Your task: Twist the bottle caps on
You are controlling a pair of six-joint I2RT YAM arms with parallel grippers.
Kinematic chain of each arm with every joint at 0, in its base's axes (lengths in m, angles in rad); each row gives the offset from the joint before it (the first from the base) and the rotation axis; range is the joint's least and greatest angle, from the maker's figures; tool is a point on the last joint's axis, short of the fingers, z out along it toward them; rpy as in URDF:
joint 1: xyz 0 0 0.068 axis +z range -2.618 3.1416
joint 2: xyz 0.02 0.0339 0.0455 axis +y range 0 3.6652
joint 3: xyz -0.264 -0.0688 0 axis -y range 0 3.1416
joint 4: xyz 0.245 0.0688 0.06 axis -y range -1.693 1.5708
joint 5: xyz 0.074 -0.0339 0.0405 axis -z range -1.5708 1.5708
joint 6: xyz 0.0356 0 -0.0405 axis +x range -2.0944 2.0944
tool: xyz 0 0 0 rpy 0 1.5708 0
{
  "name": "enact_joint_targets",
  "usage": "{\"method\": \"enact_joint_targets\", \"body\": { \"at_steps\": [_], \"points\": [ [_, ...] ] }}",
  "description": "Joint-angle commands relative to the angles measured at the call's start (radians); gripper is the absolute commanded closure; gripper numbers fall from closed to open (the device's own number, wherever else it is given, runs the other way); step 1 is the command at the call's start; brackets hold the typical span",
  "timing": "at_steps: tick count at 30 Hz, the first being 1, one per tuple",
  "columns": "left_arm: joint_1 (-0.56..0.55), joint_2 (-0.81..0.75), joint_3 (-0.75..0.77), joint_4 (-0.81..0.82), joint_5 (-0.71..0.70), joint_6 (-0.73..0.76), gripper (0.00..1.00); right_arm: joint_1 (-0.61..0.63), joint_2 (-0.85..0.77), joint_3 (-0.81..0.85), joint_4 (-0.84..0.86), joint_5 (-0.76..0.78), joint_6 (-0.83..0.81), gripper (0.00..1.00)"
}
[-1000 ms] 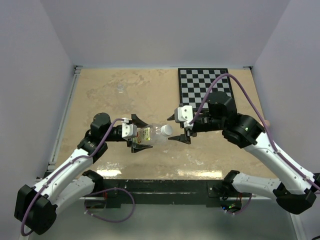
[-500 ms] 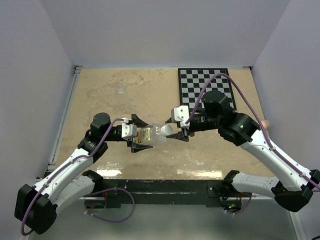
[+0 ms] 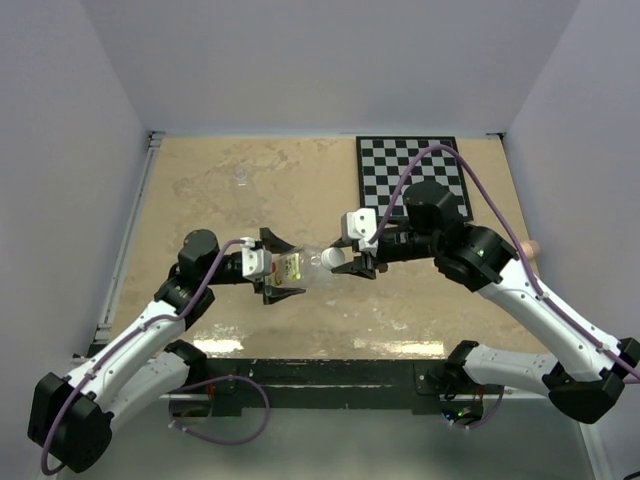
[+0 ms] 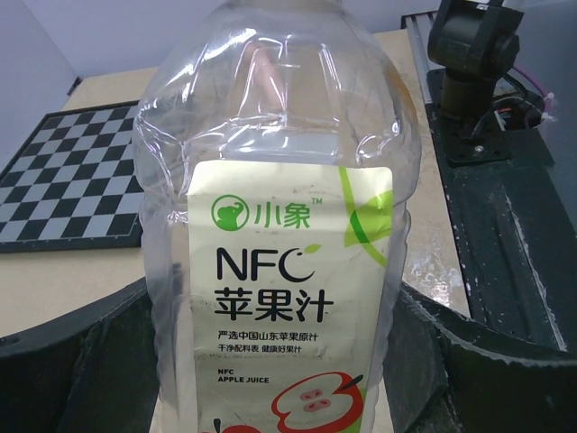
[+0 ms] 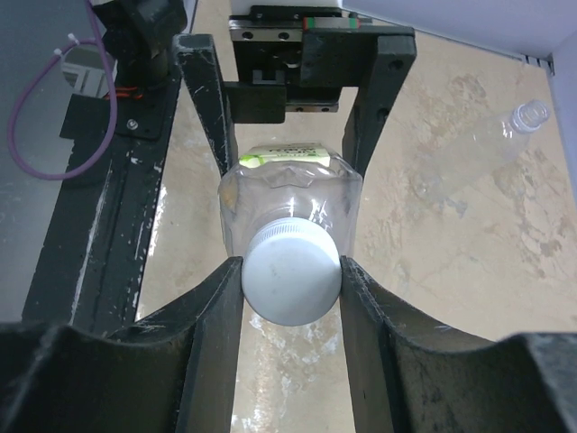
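The taller clear bottle with the white apple-juice label lies level above the table, with my left gripper shut on its body; the black fingers press both sides. A white cap sits on its neck, also seen from above. My right gripper faces the bottle's mouth, and its jaws touch the cap on both sides. The shorter plain bottle stands on the table farther off, faint in the top view.
A black-and-white checkerboard covers the back right of the table. A pinkish stick end shows by the right wall. A metal rail runs along the left edge. The black arm mounts line the near edge.
My right gripper has stayed at the bottle's mouth and its jaws have closed in against the white cap. The left gripper and bottle have barely moved.
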State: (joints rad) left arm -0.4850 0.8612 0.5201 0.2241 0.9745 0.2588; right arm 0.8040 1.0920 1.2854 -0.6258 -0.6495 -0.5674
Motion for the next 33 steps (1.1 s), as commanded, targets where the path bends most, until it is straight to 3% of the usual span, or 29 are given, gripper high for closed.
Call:
{"method": "enact_joint_targets", "body": {
  "at_steps": [1,6,15,24,29,33],
  "points": [
    [-0.013,-0.068,-0.023,0.162,-0.164,-0.038,1.0,0.003,0.005,-0.027,0.041,0.027,0.107,0.88],
    [-0.134,-0.112,-0.041,0.164,-0.443,-0.032,1.0,0.003,0.025,-0.043,0.083,0.073,0.219,1.0],
    [-0.291,-0.145,-0.077,0.257,-0.87,-0.059,1.0,0.003,0.057,-0.055,0.164,0.204,0.464,1.0],
    [-0.509,-0.012,-0.08,0.492,-1.324,-0.011,1.0,0.003,0.043,-0.118,0.235,0.395,0.681,1.0],
    [-0.553,0.048,-0.075,0.518,-1.35,-0.016,1.0,0.003,0.013,-0.135,0.273,0.387,0.706,1.0],
    [-0.552,0.033,-0.06,0.399,-1.307,-0.061,1.0,0.003,-0.04,-0.101,0.281,0.386,0.655,0.6]
  ]
}}
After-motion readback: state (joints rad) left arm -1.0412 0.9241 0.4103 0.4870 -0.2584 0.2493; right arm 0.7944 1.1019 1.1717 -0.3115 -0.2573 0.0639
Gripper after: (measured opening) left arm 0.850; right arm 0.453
